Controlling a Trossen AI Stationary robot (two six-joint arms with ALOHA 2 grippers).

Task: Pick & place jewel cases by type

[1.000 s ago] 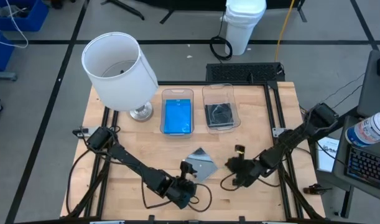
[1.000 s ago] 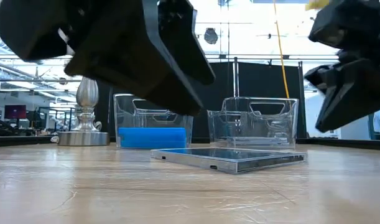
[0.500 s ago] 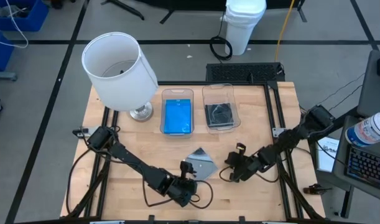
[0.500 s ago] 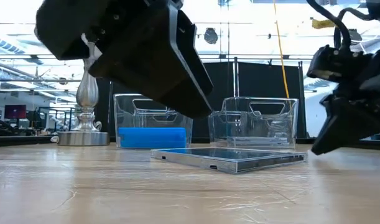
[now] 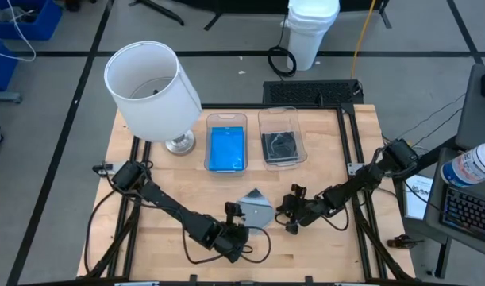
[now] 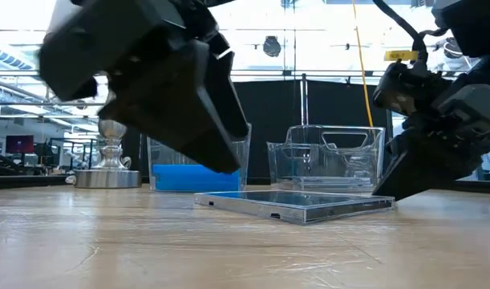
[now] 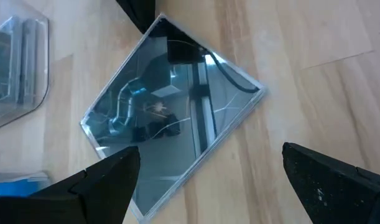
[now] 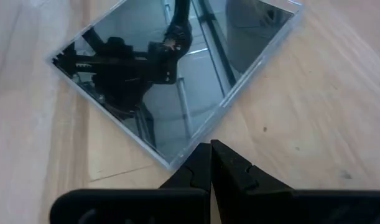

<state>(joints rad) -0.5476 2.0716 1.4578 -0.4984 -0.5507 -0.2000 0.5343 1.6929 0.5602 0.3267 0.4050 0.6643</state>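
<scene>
On the table: a clear jewel case (image 5: 257, 210) with dark grey insides lies flat on the bare wood near the front edge, turned cornerwise, between the two grippers.
Left gripper: the left gripper (image 7: 205, 180) hangs low at the case's near-left side, its two dark fingers (image 7: 96, 186) spread wide apart, one to either side of the case's nearest corner; whether they touch it cannot be told.
Right gripper: the right gripper (image 8: 210, 163) sits at the case's right-hand edge, fingertips pressed together with nothing between them, just beside the edge facing it.
Low view: the case (image 6: 297, 202) rests flat on the wood, the right gripper's dark bulk close by one end.
Left bin: a clear plastic bin (image 5: 226, 121) farther back on the table holds a bright blue jewel case (image 5: 226, 148).
Right bin: the second clear bin (image 5: 280, 115), just beside the first, holds a dark grey case (image 5: 281, 147).
Back-left corner: a table lamp (image 5: 153, 89) with a white shade stands beside the blue-filled bin.
</scene>
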